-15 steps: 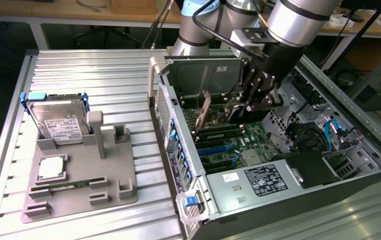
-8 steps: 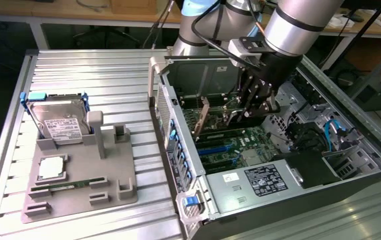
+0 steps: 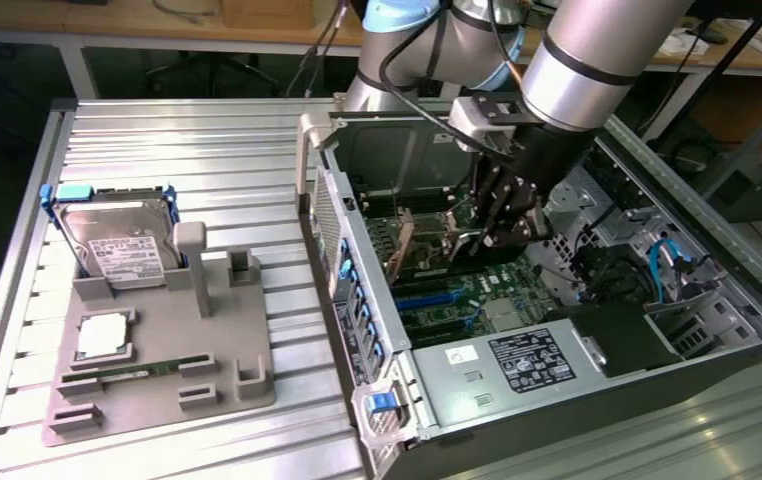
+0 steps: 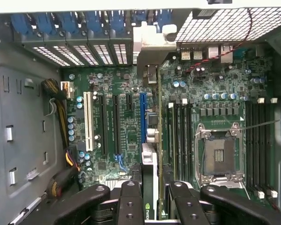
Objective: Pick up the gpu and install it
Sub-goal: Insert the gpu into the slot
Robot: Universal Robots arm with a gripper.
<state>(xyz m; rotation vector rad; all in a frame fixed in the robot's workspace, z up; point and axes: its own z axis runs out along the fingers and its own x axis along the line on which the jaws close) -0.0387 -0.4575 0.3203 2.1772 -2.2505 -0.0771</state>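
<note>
- My gripper [image 3: 499,232] is down inside the open case [image 3: 701,350], over the motherboard [image 4: 117,136].
- My fingers [image 4: 131,201] are partly closed, pinching the gpu [image 4: 150,187] edge-on between them.
- The gpu stands upright above the board, in line with the blue slot [image 4: 142,117].
- On the exterior view's left, a grey holder [image 3: 154,390] keeps a hard drive [image 3: 121,245] and a RAM stick [image 3: 134,372].
</note>
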